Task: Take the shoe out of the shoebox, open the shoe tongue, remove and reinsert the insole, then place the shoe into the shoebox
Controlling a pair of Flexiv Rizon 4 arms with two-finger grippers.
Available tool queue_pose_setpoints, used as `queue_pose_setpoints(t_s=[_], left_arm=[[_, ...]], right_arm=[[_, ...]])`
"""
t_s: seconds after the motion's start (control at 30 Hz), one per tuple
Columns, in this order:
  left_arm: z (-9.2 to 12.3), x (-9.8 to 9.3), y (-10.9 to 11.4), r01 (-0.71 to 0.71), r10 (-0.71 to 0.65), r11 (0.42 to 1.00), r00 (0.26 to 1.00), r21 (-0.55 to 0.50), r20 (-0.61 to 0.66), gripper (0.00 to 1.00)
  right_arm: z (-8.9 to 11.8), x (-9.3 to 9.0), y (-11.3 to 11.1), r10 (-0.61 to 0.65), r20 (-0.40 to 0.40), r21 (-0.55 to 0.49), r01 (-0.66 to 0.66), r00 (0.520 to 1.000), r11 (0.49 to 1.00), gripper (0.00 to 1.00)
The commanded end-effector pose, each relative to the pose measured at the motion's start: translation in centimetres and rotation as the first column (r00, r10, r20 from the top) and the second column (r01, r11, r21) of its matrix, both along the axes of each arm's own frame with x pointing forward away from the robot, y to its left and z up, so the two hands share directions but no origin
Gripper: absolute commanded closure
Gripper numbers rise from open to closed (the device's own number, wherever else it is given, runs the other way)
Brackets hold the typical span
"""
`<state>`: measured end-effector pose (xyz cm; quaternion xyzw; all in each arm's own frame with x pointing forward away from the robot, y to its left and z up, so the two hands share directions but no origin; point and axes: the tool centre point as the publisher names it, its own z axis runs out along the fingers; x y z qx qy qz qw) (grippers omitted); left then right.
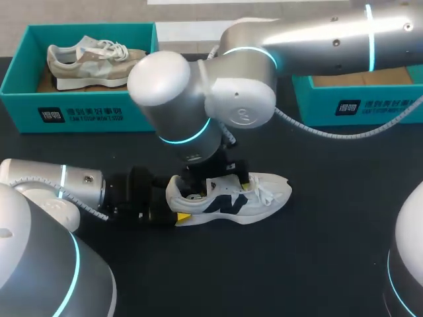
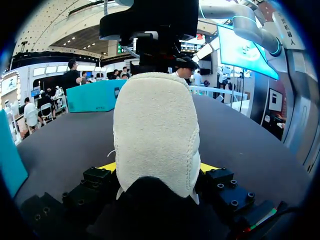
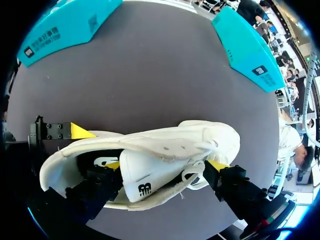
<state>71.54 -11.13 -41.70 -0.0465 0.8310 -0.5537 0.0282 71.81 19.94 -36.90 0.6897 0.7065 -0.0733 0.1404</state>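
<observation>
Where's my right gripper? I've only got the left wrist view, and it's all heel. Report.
Observer: The right gripper is down over the shoe's opening, at the tongue.
Operator: Tell me which way the toe points.
Observer: Toward your right arm's side. The shoe stands upright on the table.
Operator: Now give me the boxes.
Observer: There are two teal ones at the far edge. The left box holds a beige shoe. The right box is partly behind the arm, and what shows of its floor is bare.
</observation>
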Motion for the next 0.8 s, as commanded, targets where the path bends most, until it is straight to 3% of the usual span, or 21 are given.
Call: queue_pose_setpoints(t_s=[0.03, 0.5, 0.53, 0.57, 0.6, 0.63, 0.7, 0.8], left_arm=[[-0.8, -0.1, -0.4, 0.000, 0.000, 1.000, 1.000, 0.004, -0.002, 1.00], [-0.8, -0.1, -0.4, 0.000, 0.000, 1.000, 1.000, 0.004, -0.002, 1.00], [-0.8, -0.1, -0.4, 0.000, 0.000, 1.000, 1.000, 0.004, -0.002, 1.00], [-0.8, -0.1, -0.4, 0.000, 0.000, 1.000, 1.000, 0.004, -0.002, 1.00], [-0.8, -0.1, -0.4, 0.000, 0.000, 1.000, 1.000, 0.004, -0.002, 1.00], [-0.8, -0.1, -0.4, 0.000, 0.000, 1.000, 1.000, 0.004, -0.002, 1.00], [-0.8, -0.1, -0.4, 0.000, 0.000, 1.000, 1.000, 0.004, -0.002, 1.00], [-0.8, -0.1, -0.4, 0.000, 0.000, 1.000, 1.000, 0.004, -0.002, 1.00]], right_arm=[[0.0, -0.6, 0.3, -0.166, 0.086, -0.220, 0.181, 0.982, 0.959, 0.00], [2.4, -0.7, -3.2, -0.212, 0.140, -0.314, 0.247, 0.967, 0.917, 0.00], [2.7, -0.6, -3.4, -0.216, 0.142, -0.315, 0.251, 0.966, 0.915, 0.04], [2.9, -0.6, -3.6, -0.217, 0.143, -0.315, 0.253, 0.966, 0.915, 0.22], [3.1, -0.5, -3.8, -0.223, 0.150, -0.320, 0.261, 0.963, 0.911, 0.51], [3.3, -0.5, -4.0, -0.223, 0.151, -0.320, 0.260, 0.963, 0.911, 0.59], [3.7, -0.4, -4.5, -0.226, 0.158, -0.313, 0.266, 0.961, 0.912, 1.00], [4.1, -0.2, -4.9, -0.223, 0.160, -0.310, 0.263, 0.962, 0.914, 1.00]])
